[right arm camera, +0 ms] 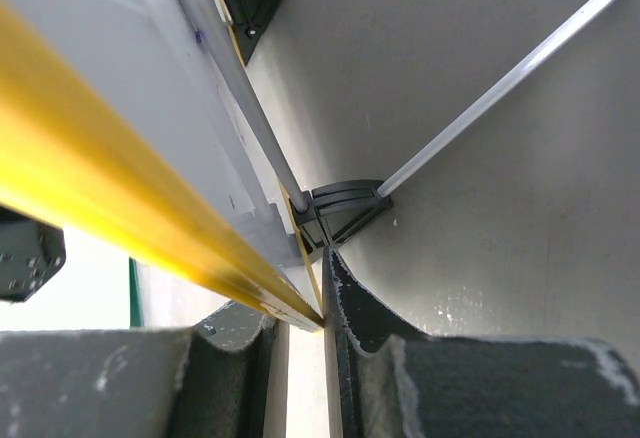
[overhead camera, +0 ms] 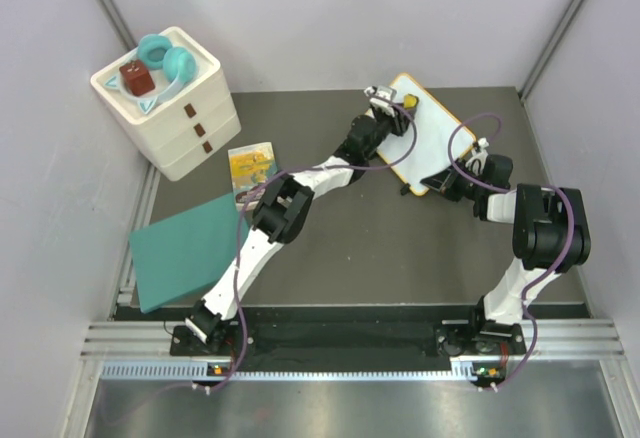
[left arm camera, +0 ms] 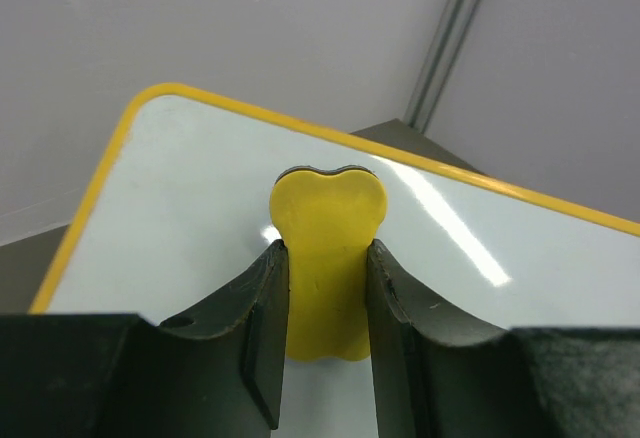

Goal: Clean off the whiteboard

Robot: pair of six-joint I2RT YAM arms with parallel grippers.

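Wiping step, seemingly: clamps yellow eraser [left arm camera: 328, 233] in left gripper [left arm camera: 327, 255] against whiteboard [overhead camera: 432, 128] at far side of table [overhead camera: 370, 248], right of centre, pinches its frame edge with right gripper [right arm camera: 300, 323] for steadiness; next calls for even-pressure sweeps over any marks, none visible near eraser.

Robotics lab cell: grey panel walls [overhead camera: 300, 18] enclose a dark counter [overhead camera: 400, 258]; left arm [overhead camera: 262, 220] and right arm [overhead camera: 548, 226] bolted to aluminium rail [overhead camera: 350, 343] at 6 o'clock.
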